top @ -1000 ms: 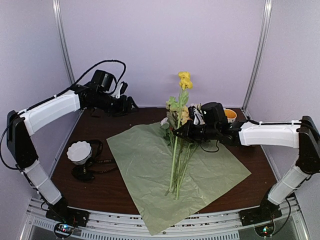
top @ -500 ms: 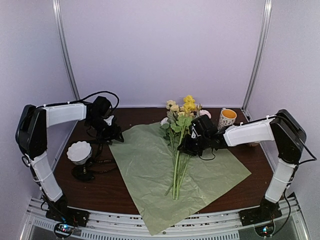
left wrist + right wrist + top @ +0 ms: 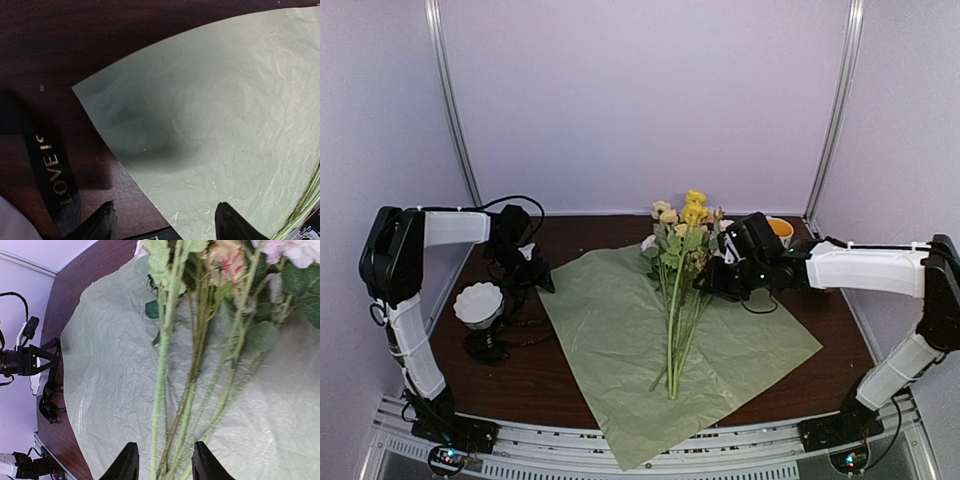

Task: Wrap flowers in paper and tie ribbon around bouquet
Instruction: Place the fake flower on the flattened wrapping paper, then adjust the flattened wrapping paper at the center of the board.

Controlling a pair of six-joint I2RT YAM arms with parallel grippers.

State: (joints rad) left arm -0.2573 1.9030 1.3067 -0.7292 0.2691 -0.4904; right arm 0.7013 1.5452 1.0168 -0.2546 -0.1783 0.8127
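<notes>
**A:** Where are the flowers right now?

**B:** They are lying on the paper, which is spread flat in the middle of the dark table. The stems run toward my bases and the blossoms point at the far wall, near the mug.

**A:** And your right gripper?

**B:** It is low over the upper stems, just right of them, with the jaws partly apart. From my wrist I see several stems in the gap between my fingertips. I think they are lying loose there, but the angle doesn't show whether a finger is brushing one.

**A:** What about the left one?

**B:** My left gripper is spread wide with nothing in it. It hangs over the paper's left corner. The black ribbon with pale "LOVE" lettering lies on the bare wood just beside that corner.
</notes>
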